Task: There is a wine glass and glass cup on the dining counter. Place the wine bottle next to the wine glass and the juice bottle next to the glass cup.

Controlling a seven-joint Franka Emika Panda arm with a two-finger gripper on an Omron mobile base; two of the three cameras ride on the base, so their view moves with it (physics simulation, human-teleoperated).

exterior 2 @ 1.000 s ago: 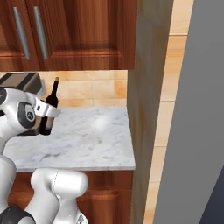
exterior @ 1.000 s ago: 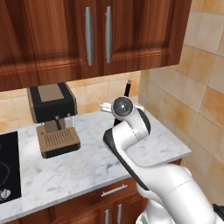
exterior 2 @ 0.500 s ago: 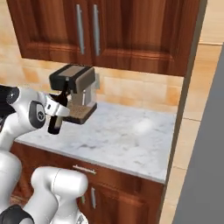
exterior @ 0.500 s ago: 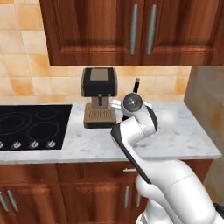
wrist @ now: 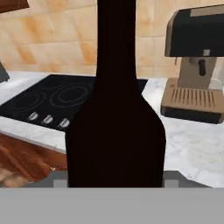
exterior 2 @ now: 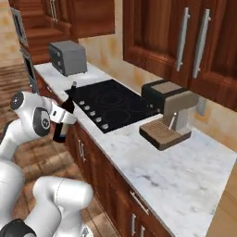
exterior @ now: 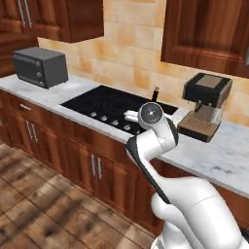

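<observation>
Wine bottle (exterior 2: 63, 119) upright in gripper (exterior 2: 59, 121) grip — w/ black hob (exterior 2: 111, 104) behind.

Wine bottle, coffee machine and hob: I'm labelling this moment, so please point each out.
wine bottle (wrist: 116, 131), hand view, on its broad dark body.
coffee machine (exterior 2: 169, 111), right base view, on its front.
hob (exterior: 104, 104), left base view, on its black glass top.

The wine bottle (wrist: 116, 109) is near-black through body and neck. At right centre stands a coffee machine (wrist: 197, 61) in black and tan with a brown grille. The hob (exterior 2: 111, 104) is glossy black with pale knobs, set in white-grey veined marble (exterior 2: 185, 176). Cabinets (exterior 2: 176, 37) are reddish-brown wood; the toaster oven (exterior: 40, 67) is dark grey.
</observation>
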